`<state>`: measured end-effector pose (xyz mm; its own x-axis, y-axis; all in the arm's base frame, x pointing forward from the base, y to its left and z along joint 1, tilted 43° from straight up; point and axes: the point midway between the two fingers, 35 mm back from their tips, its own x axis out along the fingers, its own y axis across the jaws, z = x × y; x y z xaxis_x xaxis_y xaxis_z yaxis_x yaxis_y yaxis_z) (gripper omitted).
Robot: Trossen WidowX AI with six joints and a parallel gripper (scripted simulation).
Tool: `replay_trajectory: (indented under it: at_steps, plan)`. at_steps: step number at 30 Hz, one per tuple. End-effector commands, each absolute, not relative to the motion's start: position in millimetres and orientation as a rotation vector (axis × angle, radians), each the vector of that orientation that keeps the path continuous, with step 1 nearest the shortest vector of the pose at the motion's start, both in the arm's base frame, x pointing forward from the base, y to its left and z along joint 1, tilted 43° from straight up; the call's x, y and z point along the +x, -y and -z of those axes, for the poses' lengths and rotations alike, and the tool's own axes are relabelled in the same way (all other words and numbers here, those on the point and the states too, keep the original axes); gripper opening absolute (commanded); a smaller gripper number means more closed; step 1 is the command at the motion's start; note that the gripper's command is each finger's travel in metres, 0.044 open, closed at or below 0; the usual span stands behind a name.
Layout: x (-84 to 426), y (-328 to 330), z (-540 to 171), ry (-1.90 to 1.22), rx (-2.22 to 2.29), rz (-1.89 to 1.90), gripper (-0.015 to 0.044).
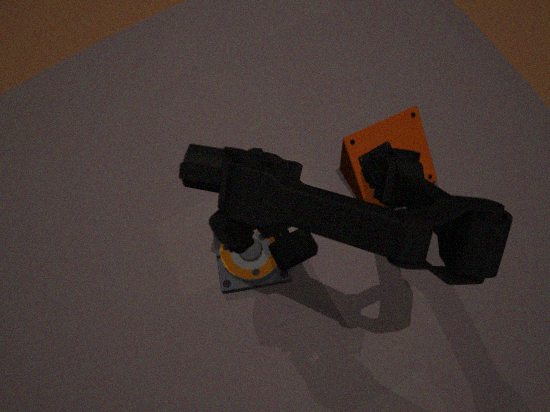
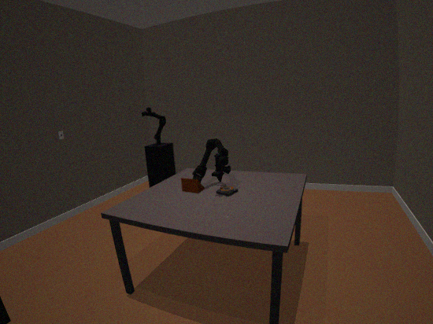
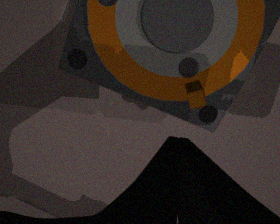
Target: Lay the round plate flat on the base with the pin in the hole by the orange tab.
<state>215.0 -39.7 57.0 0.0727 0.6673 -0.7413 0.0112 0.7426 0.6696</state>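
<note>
Plate [image 3: 106,47] tab [image 3: 195,95] wrist-visible, top-hidden, hand [image 3: 176,142] closed

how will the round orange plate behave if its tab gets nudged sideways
The round orange plate looks stiff and ringed around the central post, so it would probably turn rather than slide off. Its small tab offers little surface, so the shut fingers might slip past it.

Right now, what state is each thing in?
Pincer: shut, empty, near the plate's tab side; contact unclear.
Round plate: on the post, untouched in wrist view.
Orange tab: pointing toward the pincer.
Pin: not clearly in a hole.
Base: flat on table.
</note>
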Motion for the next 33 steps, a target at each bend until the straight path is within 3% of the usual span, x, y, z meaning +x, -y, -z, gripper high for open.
replay_trajectory:
  at_steps: [1,10,33]
  plan:
    - [217.2,31.9,-50.7,-1.433,0.607,-0.541,0.0000]
    - [218.9,5.9,-24.2,-1.432,0.609,-0.543,0.0000]
    - [224.3,23.6,-8.4,-1.432,0.608,-0.542,0.0000]
